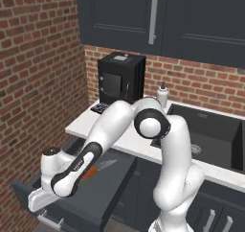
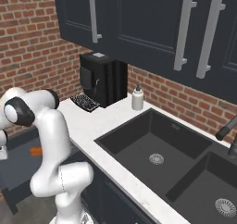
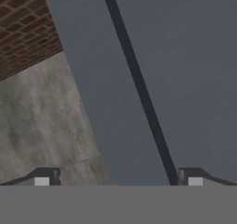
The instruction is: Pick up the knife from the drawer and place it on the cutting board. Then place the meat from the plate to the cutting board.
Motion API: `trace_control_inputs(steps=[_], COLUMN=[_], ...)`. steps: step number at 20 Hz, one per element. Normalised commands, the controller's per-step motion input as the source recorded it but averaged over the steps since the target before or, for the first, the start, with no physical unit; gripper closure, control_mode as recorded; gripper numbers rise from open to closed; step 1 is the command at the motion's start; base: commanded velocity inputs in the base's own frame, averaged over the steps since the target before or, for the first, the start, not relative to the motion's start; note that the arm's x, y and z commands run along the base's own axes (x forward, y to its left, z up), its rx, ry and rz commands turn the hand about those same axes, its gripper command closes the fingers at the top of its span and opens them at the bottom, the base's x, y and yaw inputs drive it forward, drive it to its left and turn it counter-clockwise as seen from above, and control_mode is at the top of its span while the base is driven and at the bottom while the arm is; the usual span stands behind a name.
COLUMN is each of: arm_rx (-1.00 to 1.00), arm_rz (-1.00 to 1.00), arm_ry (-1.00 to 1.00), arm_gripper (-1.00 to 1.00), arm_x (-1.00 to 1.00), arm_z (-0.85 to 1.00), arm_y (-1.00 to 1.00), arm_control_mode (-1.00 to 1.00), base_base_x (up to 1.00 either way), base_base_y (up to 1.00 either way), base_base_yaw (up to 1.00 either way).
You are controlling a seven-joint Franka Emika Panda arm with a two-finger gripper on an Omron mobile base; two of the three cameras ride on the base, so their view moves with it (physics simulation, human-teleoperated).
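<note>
While its fingertips stand wide, the gripper apparently holds nothing over the drawer.

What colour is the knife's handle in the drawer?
Orange-brown; the knife shows best in the left base view.

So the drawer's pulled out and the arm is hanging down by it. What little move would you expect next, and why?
Probably a short swing inward to bring the open gripper over the knife. The drawer is open with the knife lying inside, partly hidden by the forearm. The hand view looks down at the drawer's front edge and the floor, so the gripper seems off target and holds nothing.
</note>
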Motion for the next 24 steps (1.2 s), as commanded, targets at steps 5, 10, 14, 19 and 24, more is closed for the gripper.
trace_control_inputs(steps=[5, 10, 14, 19, 24], arm_rx=[0.00, 0.01, -0.02, -0.06, -0.06], arm_rz=[-0.03, -0.10, -0.34, -0.54, -0.46], arm_ry=[-0.02, 0.03, 0.10, 0.06, 0.01], arm_gripper=[-1.00, -1.00, -1.00, -1.00, -1.00], arm_x=[-0.09, 0.12, 0.46, 0.54, 0.28], arm_z=[0.88, 0.93, 0.29, 0.00, 0.00], arm_y=[-0.20, -0.32, -0.10, -0.10, -0.17], arm_control_mode=[-1.00, -1.00, -1.00, -1.00, -1.00], base_base_x=[0.00, 0.00, 0.00, 0.00, 0.00], base_base_y=[0.00, 0.00, 0.00, 0.00, 0.00], base_base_yaw=[0.00, 0.00, 0.00, 0.00, 0.00])
